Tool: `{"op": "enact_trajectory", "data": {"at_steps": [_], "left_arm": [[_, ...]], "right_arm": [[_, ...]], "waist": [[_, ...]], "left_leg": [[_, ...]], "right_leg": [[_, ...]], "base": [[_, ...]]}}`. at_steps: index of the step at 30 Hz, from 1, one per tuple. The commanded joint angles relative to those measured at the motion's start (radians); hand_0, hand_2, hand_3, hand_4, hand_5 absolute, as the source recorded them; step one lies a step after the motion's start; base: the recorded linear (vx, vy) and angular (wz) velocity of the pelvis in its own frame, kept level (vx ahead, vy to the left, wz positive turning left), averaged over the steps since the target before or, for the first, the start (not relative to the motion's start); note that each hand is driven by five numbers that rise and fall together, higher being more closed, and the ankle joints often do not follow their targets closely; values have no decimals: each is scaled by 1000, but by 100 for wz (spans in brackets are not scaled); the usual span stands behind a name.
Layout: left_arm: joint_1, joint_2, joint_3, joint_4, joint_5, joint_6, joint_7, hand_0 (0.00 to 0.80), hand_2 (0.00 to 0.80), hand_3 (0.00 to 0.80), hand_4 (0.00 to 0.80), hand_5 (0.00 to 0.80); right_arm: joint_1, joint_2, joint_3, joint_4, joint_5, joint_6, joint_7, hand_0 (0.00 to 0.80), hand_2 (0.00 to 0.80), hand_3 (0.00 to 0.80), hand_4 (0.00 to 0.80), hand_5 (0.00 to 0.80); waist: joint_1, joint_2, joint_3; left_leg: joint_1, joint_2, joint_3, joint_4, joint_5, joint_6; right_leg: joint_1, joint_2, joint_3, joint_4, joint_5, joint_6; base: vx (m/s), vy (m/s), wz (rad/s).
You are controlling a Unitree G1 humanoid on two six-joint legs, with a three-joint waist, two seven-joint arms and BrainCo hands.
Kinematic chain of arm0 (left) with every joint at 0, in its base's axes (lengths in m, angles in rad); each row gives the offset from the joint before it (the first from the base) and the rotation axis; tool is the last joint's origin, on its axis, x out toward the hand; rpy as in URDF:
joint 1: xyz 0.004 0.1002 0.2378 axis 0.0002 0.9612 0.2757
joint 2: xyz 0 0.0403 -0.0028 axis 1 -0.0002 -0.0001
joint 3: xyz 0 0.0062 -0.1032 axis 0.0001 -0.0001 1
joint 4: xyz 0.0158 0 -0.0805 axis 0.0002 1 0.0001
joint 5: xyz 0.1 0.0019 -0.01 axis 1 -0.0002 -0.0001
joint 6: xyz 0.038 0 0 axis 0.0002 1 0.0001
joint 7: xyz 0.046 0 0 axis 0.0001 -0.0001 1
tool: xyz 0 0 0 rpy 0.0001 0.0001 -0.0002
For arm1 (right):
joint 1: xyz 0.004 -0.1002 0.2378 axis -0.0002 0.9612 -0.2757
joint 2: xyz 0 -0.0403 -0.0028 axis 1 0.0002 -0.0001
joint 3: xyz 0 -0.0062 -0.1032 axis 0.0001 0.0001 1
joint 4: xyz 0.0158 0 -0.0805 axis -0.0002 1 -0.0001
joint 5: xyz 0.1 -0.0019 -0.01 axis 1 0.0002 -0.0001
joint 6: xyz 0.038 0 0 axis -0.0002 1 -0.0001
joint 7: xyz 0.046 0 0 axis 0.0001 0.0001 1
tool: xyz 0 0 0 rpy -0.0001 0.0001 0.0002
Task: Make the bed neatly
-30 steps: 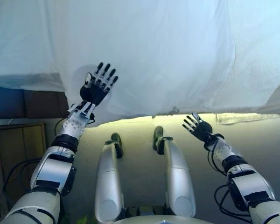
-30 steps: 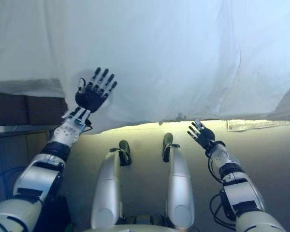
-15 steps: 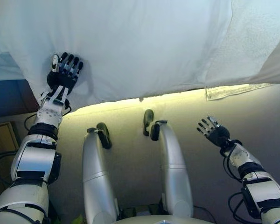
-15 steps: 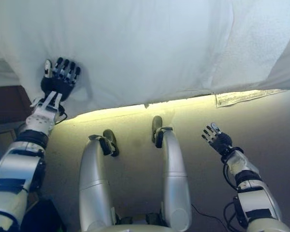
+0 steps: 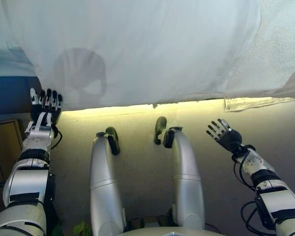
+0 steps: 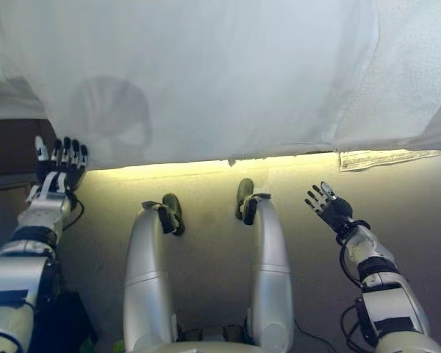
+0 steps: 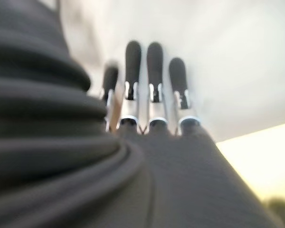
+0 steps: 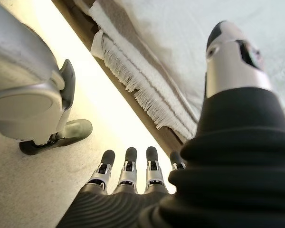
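A white bed cover spreads over the bed and hangs down its near side, filling the upper part of both eye views. My left hand is at the cover's lower left corner, fingers straight, the fingertips over its edge. In the left wrist view its fingers point at the white cloth without holding it. My right hand hovers open over the floor at the right, below a white towel's fringed edge that sticks out under the cover.
A dark blue panel and a wooden cabinet stand at the left beside the bed. Beige carpet lies in front of the bed. The towel's fringe hangs along the bed edge.
My left hand has moved down to the cover's corner at the left. The right hand stays low and open. The view has shifted a little.
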Motion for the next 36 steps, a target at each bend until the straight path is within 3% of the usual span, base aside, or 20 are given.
{"op": "enact_trajectory", "data": {"at_steps": [1,5,11,22,26,27,30,32,36], "left_arm": [[47,1,44,39,-2,9,-3,0,0,0,0,0],[116,-34,74,10,-2,3,-36,0,0,0,0,0],[200,-128,55,-21,58,11,-106,0,0,0,0,0],[461,-335,67,8,284,-31,-150,0,0,0,0,0],[528,-363,46,39,531,-73,-137,0,0,0,0,0],[541,-368,21,41,634,-87,-97,0,0,0,0,0],[576,-370,-75,80,1039,-117,57,0,0,0,0,0],[595,-367,-149,108,1246,-97,112,0,0,0,0,0],[609,-394,-191,136,1219,-31,121,0,0,0,0,0]], "right_arm": [[37,-78,-61,16,39,-30,27,0,0,0,0,0],[57,-60,-63,0,50,-31,16,0,0,0,0,0],[98,-14,-66,-1,27,-41,19,0,0,0,0,0],[286,148,-136,101,-118,-77,62,0,0,0,0,0],[360,226,-128,133,-216,-102,54,0,0,0,0,0],[378,244,-115,141,-259,-108,47,0,0,0,0,0],[421,282,-77,184,-311,-109,38,0,0,0,0,0],[438,292,-56,206,-333,-95,19,0,0,0,0,0],[463,307,-60,258,-338,-70,7,0,0,0,0,0]], "waist": [[-5,58,-8],[-3,66,-20],[-4,87,-69],[40,75,-203],[46,65,-264],[46,66,-284],[45,71,-353],[32,78,-390],[11,95,-437]], "left_leg": [[72,-28,17,-147,64,-10],[144,-25,36,-193,69,-21],[303,-47,65,-327,99,-37],[617,-84,63,-523,129,-29],[783,-87,70,-679,179,-29],[813,-87,80,-735,223,-22],[944,-97,94,-895,272,-24],[1017,-96,109,-985,301,-29],[1109,-92,121,-1132,350,-38]], "right_leg": [[124,-22,-21,-27,-47,48],[192,-17,-27,-69,-50,52],[342,-14,-42,-188,-36,65],[681,-53,-99,-385,-22,70],[847,-35,-118,-536,10,83],[878,-32,-132,-595,51,79],[1017,-12,-152,-759,99,99],[1086,1,-151,-849,134,114],[1162,16,-140,-985,201,134]], "base": [[-44,-66,6],[-21,-69,8],[21,-91,11],[131,-126,8],[166,-145,6],[111,-119,10],[220,-88,11],[200,-12,-8],[101,17,-15]]}}
